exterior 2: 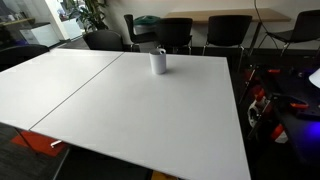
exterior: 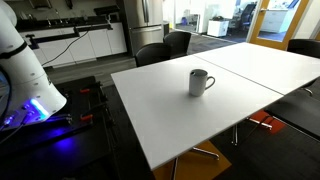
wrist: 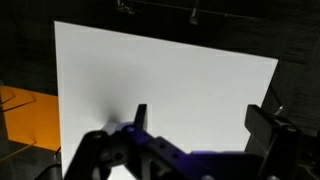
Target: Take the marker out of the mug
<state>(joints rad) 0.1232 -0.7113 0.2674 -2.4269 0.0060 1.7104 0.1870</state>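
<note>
The light grey-white mug (exterior: 200, 82) stands upright on the white table (exterior: 170, 115), handle to its right. It also shows at the far side of the table in an exterior view (exterior 2: 158, 61). A small dark tip, likely the marker (exterior 2: 160, 50), pokes above the mug's rim; the rest of it is hidden inside. In the wrist view my gripper (wrist: 203, 120) is open and empty above the white tabletop. The mug is partly in the wrist view, mostly hidden behind the left finger. The gripper itself does not show in either exterior view.
The white robot arm (exterior: 20, 60) with a blue light stands beside the table. Dark chairs (exterior 2: 175, 30) line the table's far side. A seam (exterior: 250, 75) joins two tabletops. An orange carpet tile (wrist: 25, 115) sits on the floor off the table's edge.
</note>
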